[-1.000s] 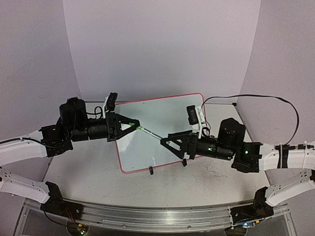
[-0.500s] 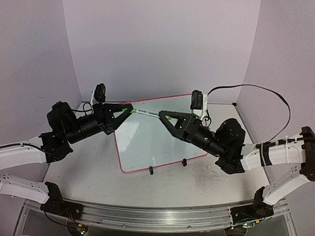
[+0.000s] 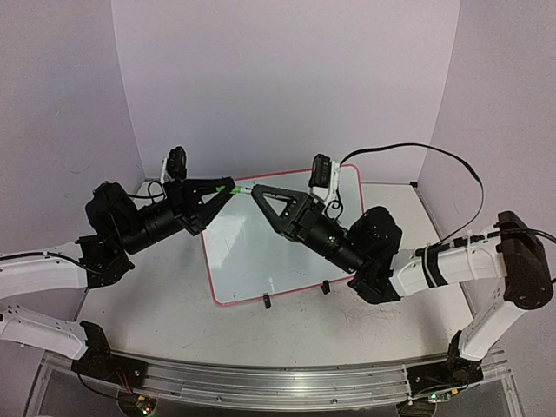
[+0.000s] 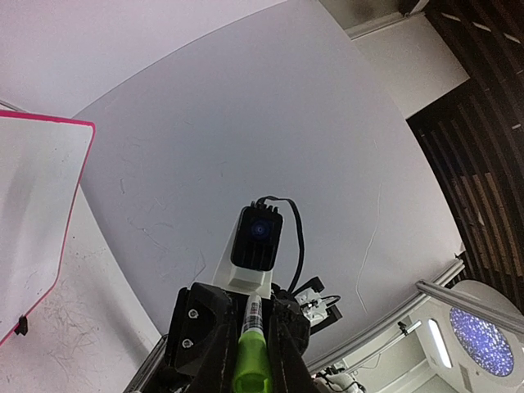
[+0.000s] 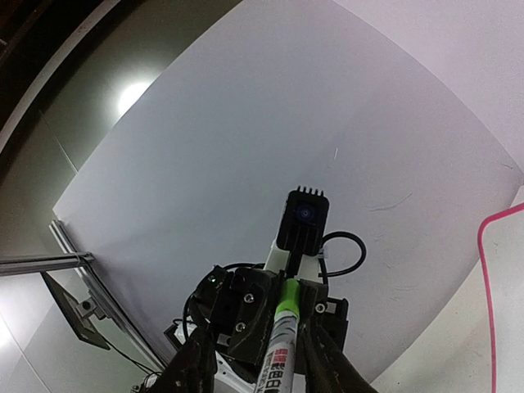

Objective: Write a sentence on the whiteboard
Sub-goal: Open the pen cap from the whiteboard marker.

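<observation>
L gripper (image 3: pixel 228 189) clamps green marker (image 3: pixel 242 188) cap, R gripper (image 3: pixel 257 193) still part open around barrel, over whiteboard (image 3: pixel 252 252) near bench (image 3: pixel 174 304) far edge; off-axis pull risks drop.

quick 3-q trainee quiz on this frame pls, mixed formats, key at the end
1. True or false: the marker lies flat on the whiteboard.
2. Which one grips the marker's green end? A: left claw. B: right claw. C: neither.
3. Fill in: the left claw is ___ on the marker (open or shut).

Key: 1 false, it is held in the air between the two claws above the board. 2 A. 3 shut.
</observation>
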